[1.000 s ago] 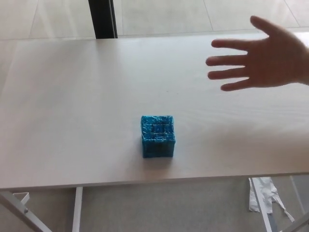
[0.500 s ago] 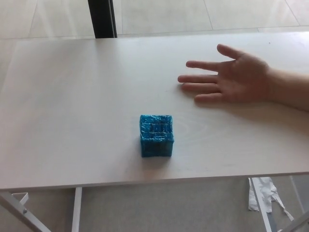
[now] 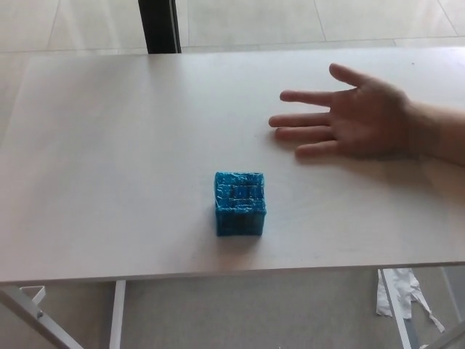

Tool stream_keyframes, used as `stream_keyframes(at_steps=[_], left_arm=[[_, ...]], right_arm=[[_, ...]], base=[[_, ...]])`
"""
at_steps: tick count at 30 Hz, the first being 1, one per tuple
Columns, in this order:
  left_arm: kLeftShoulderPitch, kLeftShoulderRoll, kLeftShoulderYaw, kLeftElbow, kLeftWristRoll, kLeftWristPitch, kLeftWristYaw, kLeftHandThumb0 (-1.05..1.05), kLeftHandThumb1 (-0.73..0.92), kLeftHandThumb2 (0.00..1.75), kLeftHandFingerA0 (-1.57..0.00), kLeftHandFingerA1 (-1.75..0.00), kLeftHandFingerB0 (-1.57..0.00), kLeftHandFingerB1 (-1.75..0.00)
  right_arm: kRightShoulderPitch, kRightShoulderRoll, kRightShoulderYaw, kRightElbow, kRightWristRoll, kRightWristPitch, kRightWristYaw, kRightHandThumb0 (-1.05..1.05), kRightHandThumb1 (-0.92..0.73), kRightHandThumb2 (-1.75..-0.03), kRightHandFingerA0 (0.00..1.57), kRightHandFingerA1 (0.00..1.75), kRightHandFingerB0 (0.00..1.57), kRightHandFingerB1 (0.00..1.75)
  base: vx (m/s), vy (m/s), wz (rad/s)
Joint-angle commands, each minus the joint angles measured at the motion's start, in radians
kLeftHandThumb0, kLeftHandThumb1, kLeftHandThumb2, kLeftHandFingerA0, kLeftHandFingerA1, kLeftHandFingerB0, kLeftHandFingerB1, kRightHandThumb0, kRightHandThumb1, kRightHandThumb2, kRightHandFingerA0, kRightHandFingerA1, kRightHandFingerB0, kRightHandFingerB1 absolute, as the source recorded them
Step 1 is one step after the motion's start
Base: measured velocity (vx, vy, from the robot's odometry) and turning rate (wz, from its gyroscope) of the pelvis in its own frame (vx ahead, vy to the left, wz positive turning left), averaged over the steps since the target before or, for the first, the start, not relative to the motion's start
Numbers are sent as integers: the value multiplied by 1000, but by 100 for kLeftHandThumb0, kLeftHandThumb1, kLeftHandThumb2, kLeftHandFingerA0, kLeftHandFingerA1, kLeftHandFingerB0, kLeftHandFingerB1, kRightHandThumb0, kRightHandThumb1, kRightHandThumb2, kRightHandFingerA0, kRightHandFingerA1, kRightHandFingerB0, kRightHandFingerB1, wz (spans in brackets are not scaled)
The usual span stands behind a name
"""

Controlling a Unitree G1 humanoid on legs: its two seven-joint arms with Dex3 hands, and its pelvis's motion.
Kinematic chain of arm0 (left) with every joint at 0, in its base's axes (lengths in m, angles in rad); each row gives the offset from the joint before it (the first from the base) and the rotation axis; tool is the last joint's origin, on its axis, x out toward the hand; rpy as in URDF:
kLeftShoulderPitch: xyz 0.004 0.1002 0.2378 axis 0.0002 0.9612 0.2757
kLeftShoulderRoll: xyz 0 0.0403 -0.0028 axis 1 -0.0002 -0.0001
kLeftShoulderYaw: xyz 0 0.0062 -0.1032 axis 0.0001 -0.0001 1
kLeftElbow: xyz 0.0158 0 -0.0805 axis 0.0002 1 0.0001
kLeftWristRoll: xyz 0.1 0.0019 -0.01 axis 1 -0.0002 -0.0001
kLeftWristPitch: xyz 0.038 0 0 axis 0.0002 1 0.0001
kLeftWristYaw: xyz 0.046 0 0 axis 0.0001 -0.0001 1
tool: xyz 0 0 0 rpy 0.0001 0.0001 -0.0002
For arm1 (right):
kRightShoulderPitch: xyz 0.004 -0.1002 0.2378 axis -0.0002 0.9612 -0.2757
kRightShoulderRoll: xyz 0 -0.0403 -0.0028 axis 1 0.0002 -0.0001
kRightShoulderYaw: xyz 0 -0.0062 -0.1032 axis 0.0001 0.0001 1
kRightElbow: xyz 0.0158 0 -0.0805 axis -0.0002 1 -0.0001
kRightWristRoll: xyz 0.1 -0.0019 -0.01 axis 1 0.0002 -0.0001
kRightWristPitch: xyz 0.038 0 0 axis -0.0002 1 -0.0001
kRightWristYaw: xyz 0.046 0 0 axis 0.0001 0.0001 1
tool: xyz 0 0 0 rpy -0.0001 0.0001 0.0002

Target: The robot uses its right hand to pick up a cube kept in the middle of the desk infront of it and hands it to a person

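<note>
One blue cube sits upright near mid-desk, toward the front edge, untouched. Person's hand lies palm-up on the desk w/ fingers spread, reaching in from the right, behind and right of the cube, well apart from it. Neither robot hand shows, so finger state can't be told.

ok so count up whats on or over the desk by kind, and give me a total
blue cube: 1, standing on the desk
person's hand: 1, palm up, fingers spread, coming in from the right side
robot hands: 0 in view
total: 2
</note>
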Motion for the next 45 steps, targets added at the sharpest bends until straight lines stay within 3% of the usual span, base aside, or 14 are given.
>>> stream_keyframes(at_steps=[1, 20, 22, 25, 27, 29, 32, 34, 35, 36, 38, 39, 40, 45], left_arm=[[1, -1, 22, -23, -46, -86, -36, -74, 57, 58, -68, -54, -70, -44], [-43, -12, 56, -27, -81, -73, -54, -76, 58, 59, -67, -53, -61, -43], [-45, -11, 64, -23, -86, -66, -54, -77, 56, 58, -69, -54, -63, -43], [-38, -5, 45, -17, -62, -77, -58, -76, 55, 58, -64, -52, -59, -42], [-32, -3, 37, -19, -55, -77, -66, -76, 54, 58, -64, -52, -59, -42], [-29, -3, 35, -25, -53, -80, -69, -76, 54, 58, -65, -53, -63, -42], [-29, -4, 41, -24, -60, -77, -77, -74, 54, 58, -64, -52, -61, -42], [-16, -1, 18, -22, -33, -102, -68, -78, 57, 59, -68, -53, -60, -41], [-11, 0, 14, -23, -29, -108, -68, -79, 58, 59, -68, -54, -61, -41], [-11, 0, 18, -22, -32, -106, -67, -77, 58, 59, -69, -53, -61, -41], [-10, -4, 38, -22, -56, -95, -84, -76, 56, 58, -68, -54, -64, -43], [-10, -3, 37, -22, -54, -94, -81, -75, 56, 58, -69, -54, -63, -42], [-10, -1, 28, -19, -42, -95, -70, -74, 58, 59, -69, -53, -64, -43], [-6, -1, 20, -17, -33, -104, -61, -79, 56, 58, -73, -54, -68, -44]], right_arm=[[-166, 27, 438, 24, -465, 145, 80, -77, -56, -58, 45, 49, 38, 33], [-278, 90, 753, 321, -658, 153, -1, -71, -43, -82, 24, 55, 30, 46], [-290, 100, 766, 328, -662, 173, -8, -70, -56, -58, 26, 48, 36, 35], [-324, 124, 814, 357, -697, 221, -1, -86, -52, -90, 3, 42, 20, 49], [-358, 140, 869, 376, -743, 264, 20, -82, -64, -59, 1, 40, 21, 39], [-378, 155, 901, 395, -767, 282, 22, -85, -50, -94, 0, 30, 11, 47], [-390, 167, 925, 403, -773, 303, 30, -92, -68, -60, 0, 26, 11, 40], [-391, 195, 959, 400, -790, 337, 37, -105, -62, -104, 0, 19, 9, 30], [-395, 211, 976, 397, -801, 367, 47, -101, -71, -63, 0, 15, 4, 38], [-400, 218, 994, 394, -819, 387, 52, -101, -59, -105, 0, 21, 12, 25], [-407, 238, 1015, 396, -832, 416, 53, -104, -60, -106, 0, 21, 1, 21], [-407, 243, 1017, 396, -833, 423, 51, -102, -71, -68, 0, 7, 1, 34], [-400, 264, 1020, 397, -835, 437, 33, -104, -60, -104, 0, 23, 1, 22], [-399, 296, 1066, 398, -891, 495, 31, -91, -52, -98, 0, 29, 0, 22]], base=[[0, 0, 0], [0, 0, 0], [0, 0, 0], [0, 0, 0], [0, 0, 0], [0, 0, 0], [0, 0, 0], [0, 0, 0], [0, 0, 0], [0, 0, 0], [0, 0, 0], [0, 0, 0], [0, 0, 0], [0, 0, 0]])
